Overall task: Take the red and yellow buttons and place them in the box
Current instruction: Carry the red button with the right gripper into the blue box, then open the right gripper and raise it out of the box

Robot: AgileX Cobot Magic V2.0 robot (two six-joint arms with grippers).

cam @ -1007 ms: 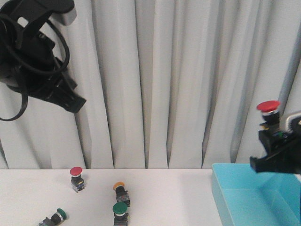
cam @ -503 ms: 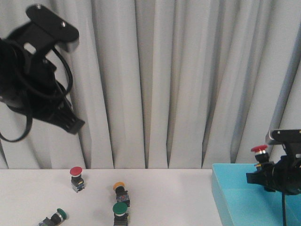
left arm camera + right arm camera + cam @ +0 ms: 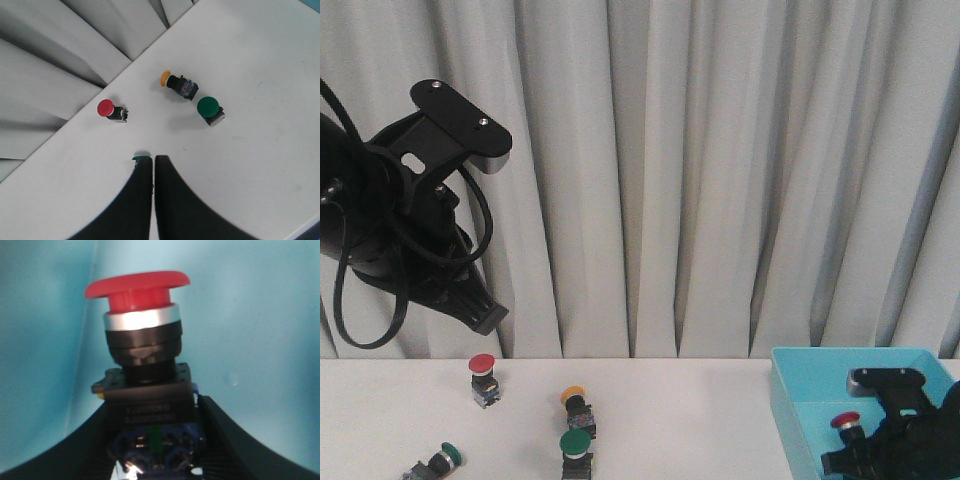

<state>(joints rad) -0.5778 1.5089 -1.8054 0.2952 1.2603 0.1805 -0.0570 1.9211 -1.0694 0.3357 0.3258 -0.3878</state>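
Note:
My right gripper (image 3: 860,455) is down inside the turquoise box (image 3: 798,415) at the right and is shut on the black body of a red button (image 3: 137,290), whose cap shows in the front view (image 3: 846,421). A second red button (image 3: 482,368) stands upright on the white table at the left; it also shows in the left wrist view (image 3: 107,109). A yellow button (image 3: 575,400) lies tipped near the middle; the left wrist view shows it too (image 3: 167,78). My left gripper (image 3: 153,160) is shut and empty, high above the table at the left (image 3: 480,310).
Two green-capped buttons lie on the table: one upright (image 3: 576,445) in front of the yellow one, one on its side (image 3: 442,458) near the front left. The second is mostly hidden behind my left fingers (image 3: 142,158). Grey curtains hang behind the table.
My right gripper has come down with the red button from above the box to inside it. My left arm has moved lower.

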